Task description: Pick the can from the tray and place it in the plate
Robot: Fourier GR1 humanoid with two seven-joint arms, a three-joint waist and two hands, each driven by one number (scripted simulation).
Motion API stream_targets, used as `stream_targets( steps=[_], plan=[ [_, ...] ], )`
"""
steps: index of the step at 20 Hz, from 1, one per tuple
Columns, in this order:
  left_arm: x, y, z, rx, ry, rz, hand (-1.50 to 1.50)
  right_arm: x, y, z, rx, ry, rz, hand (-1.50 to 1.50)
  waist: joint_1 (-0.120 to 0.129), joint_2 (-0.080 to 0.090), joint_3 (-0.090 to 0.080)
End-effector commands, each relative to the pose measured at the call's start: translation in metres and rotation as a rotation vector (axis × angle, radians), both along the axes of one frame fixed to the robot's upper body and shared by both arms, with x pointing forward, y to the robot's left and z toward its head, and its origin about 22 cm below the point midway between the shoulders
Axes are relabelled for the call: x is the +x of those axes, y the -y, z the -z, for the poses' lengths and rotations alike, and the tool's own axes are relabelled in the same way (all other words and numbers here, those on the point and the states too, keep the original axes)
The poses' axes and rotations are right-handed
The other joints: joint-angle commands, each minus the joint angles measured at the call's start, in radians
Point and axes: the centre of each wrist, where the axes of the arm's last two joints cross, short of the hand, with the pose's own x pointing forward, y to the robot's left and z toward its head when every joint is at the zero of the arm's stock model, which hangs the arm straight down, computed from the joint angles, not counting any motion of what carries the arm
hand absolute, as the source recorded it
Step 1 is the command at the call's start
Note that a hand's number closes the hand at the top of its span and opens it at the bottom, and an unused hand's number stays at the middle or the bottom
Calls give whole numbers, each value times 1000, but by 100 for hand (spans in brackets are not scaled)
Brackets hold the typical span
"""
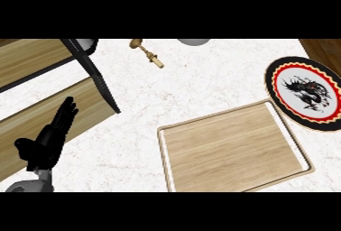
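— Where's the can? I'm looking at the wooden tray (233, 151) and there is only bare wood inside its raised rim.

— I can't find it from here either. The plate (306, 92) sits at the right, just beside the tray's far right corner, its edge about touching the rim. It has a black border, a red scalloped ring and a dark dragon figure on white, and nothing lies on it.

— And the hands?

— Only the left hand (50, 140) shows, low at the left over the wooden surface by the black-framed edge. Its fingers are straight and close together, pointing up and away, thumb out to the side, holding nothing. The right hand is out of sight.

— What's that up top?

— A small brass-coloured fitting (148, 53) lying on the white marble counter (200, 85), well apart from the tray, and a grey rounded thing (193, 41) at the upper edge.
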Motion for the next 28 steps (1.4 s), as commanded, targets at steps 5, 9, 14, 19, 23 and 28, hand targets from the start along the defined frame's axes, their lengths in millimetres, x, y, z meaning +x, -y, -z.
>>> stream_targets(
  steps=[5, 9, 14, 19, 23, 28],
  plan=[
    [8, 30, 5, 8, -13, 47, 0, -2, 53, -57, 21, 153, -54, 150, 36, 4, -4],
    [5, -1, 9, -16, 3, 32, 0, 26, 43, -56, 45, 159, -86, 150, 36, 4, -5],
    [14, 9, -7, -4, 9, 31, 0, 76, 13, -27, 49, 122, -158, 150, 43, 5, -5],
    [15, 29, 11, 18, 4, 29, 0, 122, -22, -8, 91, 60, -205, 150, 46, 6, -5],
    [5, 19, -1, 22, 9, 55, 0, 158, -49, -7, 118, 52, -225, 150, 47, 4, -5],
    [5, 12, 7, 11, 13, 47, 0, 187, -78, 25, 135, 47, -241, 150, 48, 7, -5]
  ],
)
